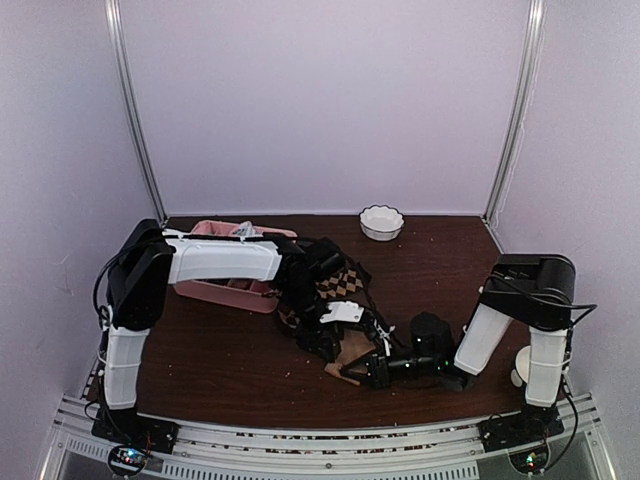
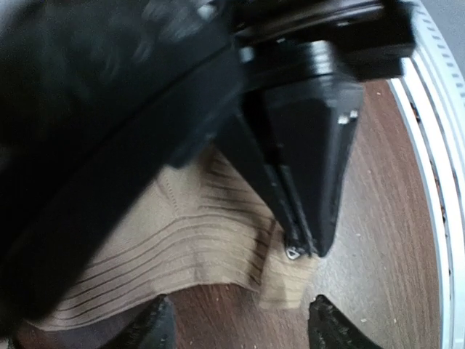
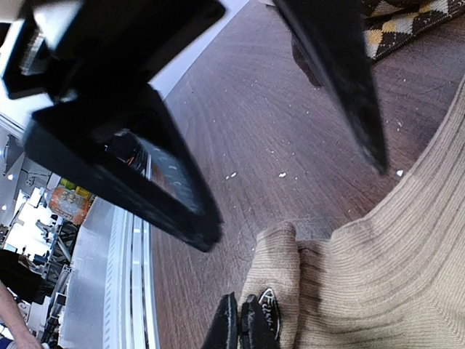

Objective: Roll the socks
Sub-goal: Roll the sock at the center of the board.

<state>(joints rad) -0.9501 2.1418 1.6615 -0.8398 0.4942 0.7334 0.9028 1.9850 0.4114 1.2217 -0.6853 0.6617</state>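
We see the tan sock (image 2: 182, 240) flat on the table (image 1: 220, 350), near the front middle. Its ribs run lengthwise away from the corner pinched by the right gripper (image 3: 240, 323). The left gripper (image 2: 240, 327) hovers above with fingers spread. The argyle sock (image 1: 345, 280) lies just behind.

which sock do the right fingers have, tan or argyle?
The tan sock: the right fingers are shut on its ribbed corner. The argyle sock lies farther back, outside that grip.
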